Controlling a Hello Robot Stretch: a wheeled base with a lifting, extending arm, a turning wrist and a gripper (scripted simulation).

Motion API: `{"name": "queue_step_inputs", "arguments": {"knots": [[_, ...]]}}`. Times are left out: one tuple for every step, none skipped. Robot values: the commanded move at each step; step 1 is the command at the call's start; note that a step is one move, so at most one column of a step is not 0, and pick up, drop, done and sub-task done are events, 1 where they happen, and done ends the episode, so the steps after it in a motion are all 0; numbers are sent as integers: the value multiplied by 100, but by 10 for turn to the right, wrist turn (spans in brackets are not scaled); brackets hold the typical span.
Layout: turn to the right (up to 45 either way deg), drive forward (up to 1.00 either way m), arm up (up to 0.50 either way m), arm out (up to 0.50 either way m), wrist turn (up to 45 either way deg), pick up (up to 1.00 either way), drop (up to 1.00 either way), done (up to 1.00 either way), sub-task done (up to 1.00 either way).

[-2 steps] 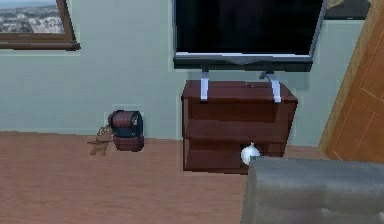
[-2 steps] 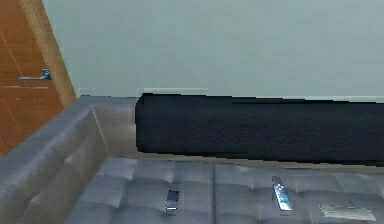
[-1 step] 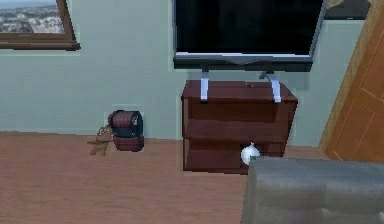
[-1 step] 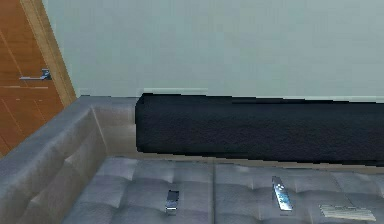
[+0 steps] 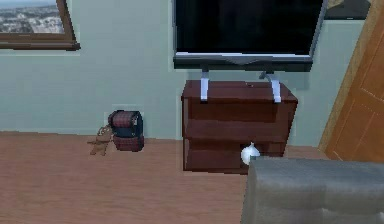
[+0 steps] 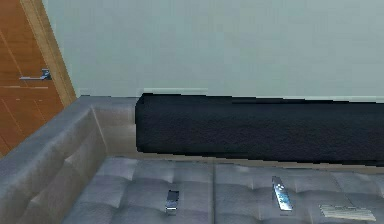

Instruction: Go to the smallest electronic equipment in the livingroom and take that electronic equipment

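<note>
Sofa (image 6: 60,150): grey and tufted. The arm side view gives me its seat, arm and back; the forward view gives a grey corner at 5 o'clock.
Door (image 6: 25,70): orange-brown wood with a metal handle (image 6: 38,74), at 9 to 10 o'clock of the arm side view. The forward view has like wood at 3 o'clock.
Television (image 5: 248,30): dark screen at 12 to 1 o'clock of the forward view, on two pale legs.
Back cushion (image 6: 260,125): black, lying along the sofa's back.
Cabinet (image 5: 238,125): red-brown, under the television, with a white round thing (image 5: 250,154) at its foot.
Bag (image 5: 127,130): dark red and blue, on the floor by the wall, at 8 to 9 o'clock.
Slim dark bar (image 6: 173,198): on the sofa seat at 6 o'clock, long axis roughly 1 to 7 o'clock.
Second slim bar (image 6: 282,192): on the seat at 5 o'clock, well apart from the first, long axis 11 to 5 o'clock.
Flat pale thing (image 6: 345,210): on the seat by the bottom edge.
Task's thing: on the seat among these three; which one, and which end leads, I cannot tell.
My jaws: state I cannot tell.
</note>
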Motion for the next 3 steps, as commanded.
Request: {"name": "queue_step_inputs", "arguments": {"knots": [[0,0,0,30,0,0,0,0,0],[0,0,0,0,450,0,0,0,0],[0,0,0,0,450,0,0,0,0]]}}
